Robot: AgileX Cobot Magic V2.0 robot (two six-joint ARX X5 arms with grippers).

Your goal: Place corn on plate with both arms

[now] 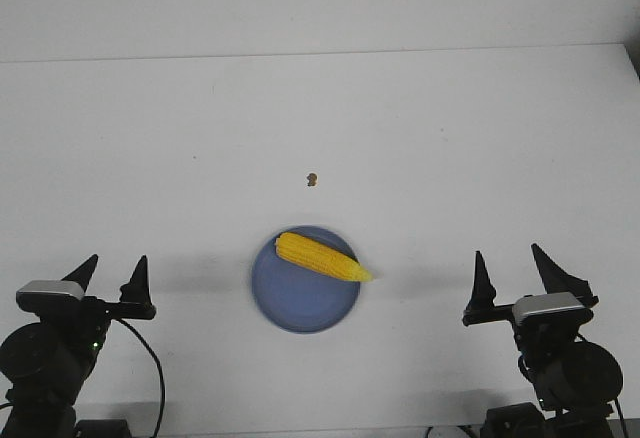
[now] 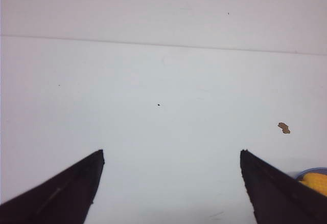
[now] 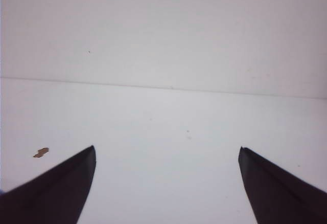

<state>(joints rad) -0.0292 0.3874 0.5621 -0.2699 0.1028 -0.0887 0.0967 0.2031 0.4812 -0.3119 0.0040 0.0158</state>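
The yellow corn (image 1: 322, 257) lies across the periwinkle-blue plate (image 1: 290, 303) at the table's front centre, its pointed tip over the plate's right rim. My left gripper (image 1: 115, 268) is open and empty at the front left, well apart from the plate. My right gripper (image 1: 512, 261) is open and empty at the front right. In the left wrist view the gripper (image 2: 171, 155) frames bare table, with a bit of the corn (image 2: 317, 182) and the plate rim (image 2: 306, 172) at the edge. In the right wrist view the gripper (image 3: 167, 150) frames bare table.
A tiny brown speck (image 1: 312, 179) lies on the white table (image 1: 450, 138) beyond the plate; it also shows in the left wrist view (image 2: 284, 128) and the right wrist view (image 3: 41, 152). The table's far edge meets a pale wall.
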